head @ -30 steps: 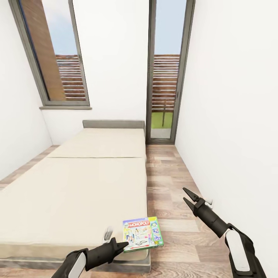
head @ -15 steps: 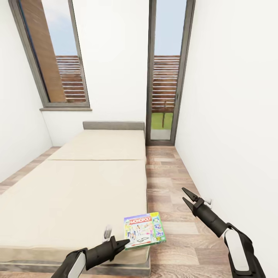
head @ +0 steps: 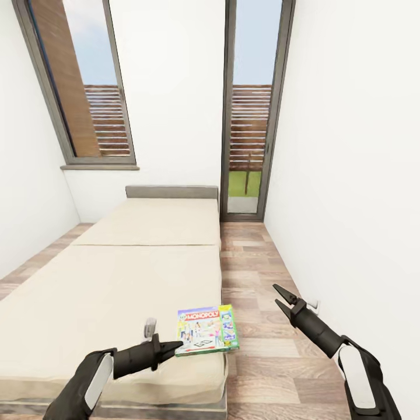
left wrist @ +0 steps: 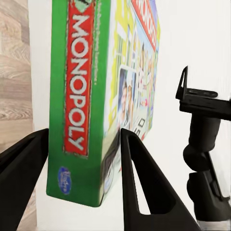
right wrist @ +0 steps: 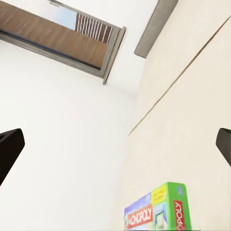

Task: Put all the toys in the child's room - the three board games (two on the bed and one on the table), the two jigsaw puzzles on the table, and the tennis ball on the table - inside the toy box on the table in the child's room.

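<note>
A green-edged Monopoly board game (head: 207, 329) hangs just above the near right corner of the beige bed (head: 116, 280), held flat. My left gripper (head: 172, 348) is shut on its near edge. In the left wrist view both fingers (left wrist: 137, 168) clamp the green side of the box (left wrist: 82, 96). Off to the right, my right gripper (head: 277, 296) stands open over the wood floor, holding nothing. In its wrist view the box (right wrist: 159, 211) shows ahead between the spread fingers of the right gripper (right wrist: 115, 139). The toy box, the table and the other toys are out of view.
A strip of wood plank floor (head: 256, 262) runs between the bed and the white wall (head: 350, 175) on the right. At the far end there is a tall glass door (head: 251, 116) and a grey-framed window (head: 81, 87). The grey headboard (head: 172, 192) stands against the back wall.
My left gripper has moved up and to the left with the Monopoly box in it. The right arm has barely moved.
</note>
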{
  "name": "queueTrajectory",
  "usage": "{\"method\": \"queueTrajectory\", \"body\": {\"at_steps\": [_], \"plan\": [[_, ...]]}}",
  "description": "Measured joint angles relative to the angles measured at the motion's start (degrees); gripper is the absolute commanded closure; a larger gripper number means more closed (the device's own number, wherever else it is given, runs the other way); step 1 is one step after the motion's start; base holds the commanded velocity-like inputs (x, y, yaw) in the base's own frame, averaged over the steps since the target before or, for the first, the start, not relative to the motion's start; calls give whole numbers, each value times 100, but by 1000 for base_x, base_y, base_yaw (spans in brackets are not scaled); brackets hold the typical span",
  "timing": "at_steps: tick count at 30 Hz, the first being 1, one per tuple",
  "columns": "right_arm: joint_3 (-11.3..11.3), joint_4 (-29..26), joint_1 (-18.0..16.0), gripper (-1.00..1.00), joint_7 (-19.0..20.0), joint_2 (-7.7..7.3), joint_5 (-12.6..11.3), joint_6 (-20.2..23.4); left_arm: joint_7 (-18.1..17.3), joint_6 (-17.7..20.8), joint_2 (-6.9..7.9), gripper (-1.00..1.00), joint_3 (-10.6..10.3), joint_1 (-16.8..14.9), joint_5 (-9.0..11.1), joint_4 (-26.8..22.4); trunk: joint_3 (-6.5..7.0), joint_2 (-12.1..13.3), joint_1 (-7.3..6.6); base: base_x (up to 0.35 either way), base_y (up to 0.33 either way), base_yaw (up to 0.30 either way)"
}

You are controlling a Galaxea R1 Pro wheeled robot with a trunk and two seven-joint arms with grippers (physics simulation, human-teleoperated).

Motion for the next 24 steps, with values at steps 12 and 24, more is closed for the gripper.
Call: {"method": "queueTrajectory", "body": {"at_steps": [12, 24], "plan": [[206, 1, 13, -100, -65, -6, 17, 9, -196, 502, 936, 100, 24, -46, 34, -774, 215, 481, -264, 0, 0, 0], [386, 18, 17, -100, -134, -9, 27, 7, -1658, 479, 2290, 100, 33, -610, 0, -778, 431, 963, -527, 0, 0, 0]]}}
